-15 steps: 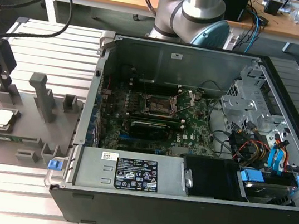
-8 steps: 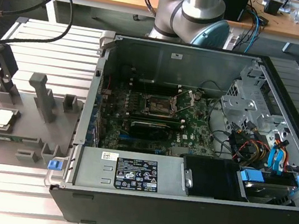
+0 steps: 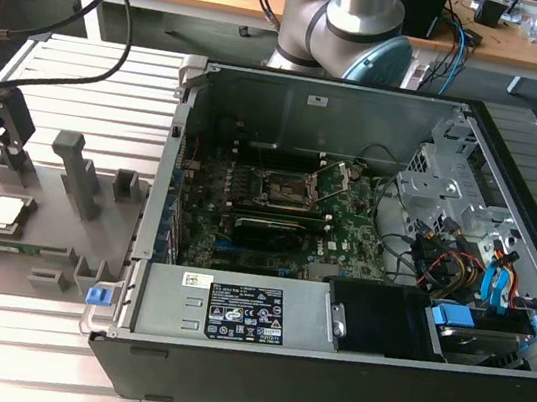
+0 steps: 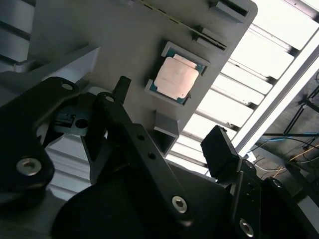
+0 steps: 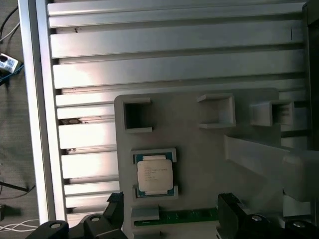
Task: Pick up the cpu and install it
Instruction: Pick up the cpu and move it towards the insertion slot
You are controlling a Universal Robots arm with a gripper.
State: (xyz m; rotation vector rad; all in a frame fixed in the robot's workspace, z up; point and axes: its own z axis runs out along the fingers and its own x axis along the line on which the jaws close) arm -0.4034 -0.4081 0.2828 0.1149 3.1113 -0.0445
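Note:
The cpu (image 3: 2, 212) is a small square chip with a pale metal top, lying flat in a framed recess of the grey fixture plate (image 3: 52, 229) on the exterior view's left. It also lies in both wrist views, cpu (image 4: 175, 78) and cpu (image 5: 155, 176). My black gripper (image 3: 9, 147) hovers above the plate, a little behind the chip. In the wrist views the gripper (image 4: 169, 119) (image 5: 172, 209) is open, its fingertips (image 4: 121, 85) wide apart with nothing between them and not touching the chip. The dark socket (image 3: 285, 189) with its metal frame sits on the motherboard inside the open computer case.
Grey upright blocks (image 3: 76, 172) rise from the fixture plate near the gripper. The case wall (image 3: 168, 166) stands between plate and motherboard. Cables and drive bays (image 3: 472, 262) fill the case on the exterior view's right. The arm's base (image 3: 351, 21) stands behind the case.

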